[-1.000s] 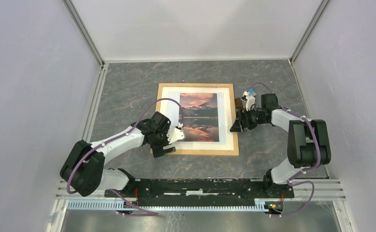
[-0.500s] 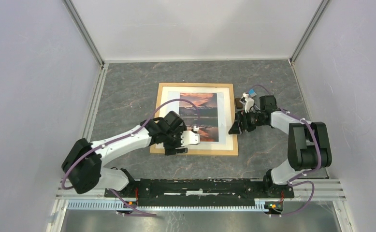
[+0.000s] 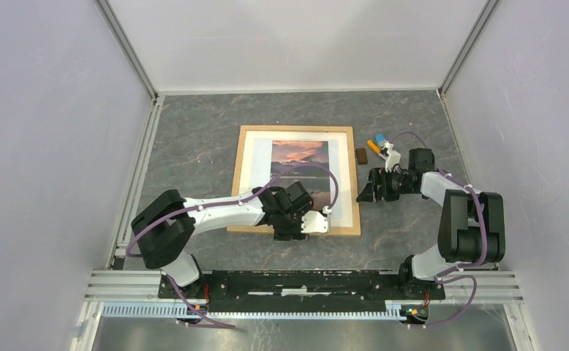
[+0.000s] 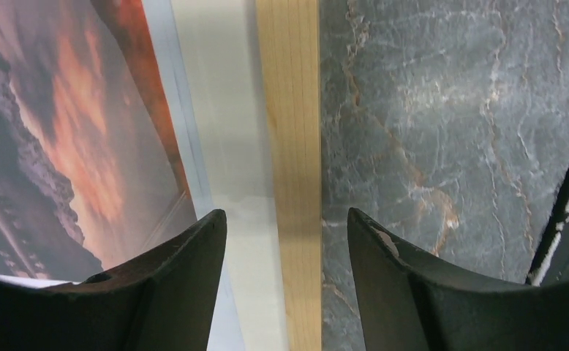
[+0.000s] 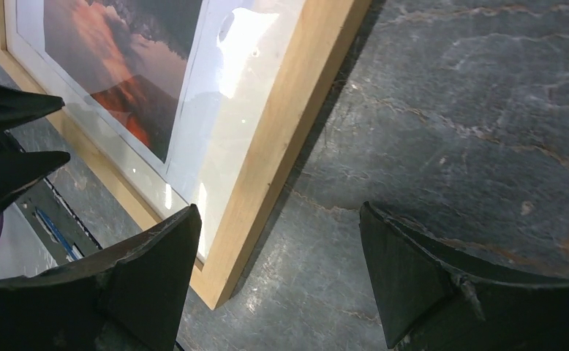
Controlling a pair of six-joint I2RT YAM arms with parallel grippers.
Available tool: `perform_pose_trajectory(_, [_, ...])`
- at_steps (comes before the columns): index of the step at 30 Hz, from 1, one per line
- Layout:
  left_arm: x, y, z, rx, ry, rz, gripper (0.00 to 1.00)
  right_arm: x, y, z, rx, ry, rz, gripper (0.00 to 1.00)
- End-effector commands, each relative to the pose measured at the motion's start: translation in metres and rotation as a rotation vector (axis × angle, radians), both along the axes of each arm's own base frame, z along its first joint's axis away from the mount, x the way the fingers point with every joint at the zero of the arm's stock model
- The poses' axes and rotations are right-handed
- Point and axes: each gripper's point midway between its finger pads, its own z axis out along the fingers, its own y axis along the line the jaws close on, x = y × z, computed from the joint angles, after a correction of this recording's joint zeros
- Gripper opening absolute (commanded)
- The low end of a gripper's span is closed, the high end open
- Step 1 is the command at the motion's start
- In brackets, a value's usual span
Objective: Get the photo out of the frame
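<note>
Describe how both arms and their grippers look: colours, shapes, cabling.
Both the left arm and right arm have white links with bulky black joints; thin purple cables loop along them. The left gripper and right gripper carry matte black, wedge-shaped fingers tapering to blunt tips.

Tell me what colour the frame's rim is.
The frame has a pale tan wood rim with fine straight grain, clearest in the left wrist view.

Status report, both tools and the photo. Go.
Left tool open, jaws astride near rim of frame. Right tool open, empty, right of the frame. Photo inside, face up. Small brown block beside right rim, clear of both tools.
</note>
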Motion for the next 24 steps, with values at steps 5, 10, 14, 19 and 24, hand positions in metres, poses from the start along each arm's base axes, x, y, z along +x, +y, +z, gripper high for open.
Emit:
perform_pose_trajectory(5, [0.003, -0.030, -0.011, -0.001, -0.058, 0.033, 0.65, -0.013, -0.014, -0.012, -0.013, 0.057, -0.049, 0.87])
perform_pose_trajectory(10, [-0.003, -0.026, -0.027, 0.060, -0.085, 0.023, 0.60, -0.021, -0.014, -0.018, -0.008, 0.074, -0.056, 0.86])
perform_pose_trajectory(14, [-0.007, -0.025, -0.033, 0.075, -0.074, 0.030, 0.50, -0.028, -0.013, -0.023, -0.008, 0.089, -0.062, 0.86])
perform_pose_trajectory(19, [-0.017, -0.036, -0.014, 0.012, -0.013, 0.026, 0.28, -0.033, -0.012, -0.027, -0.002, 0.097, -0.060, 0.86])
perform_pose_trajectory(24, [-0.023, -0.043, 0.009, -0.051, 0.045, 0.020, 0.10, -0.042, -0.006, -0.030, 0.033, 0.125, -0.044, 0.88])
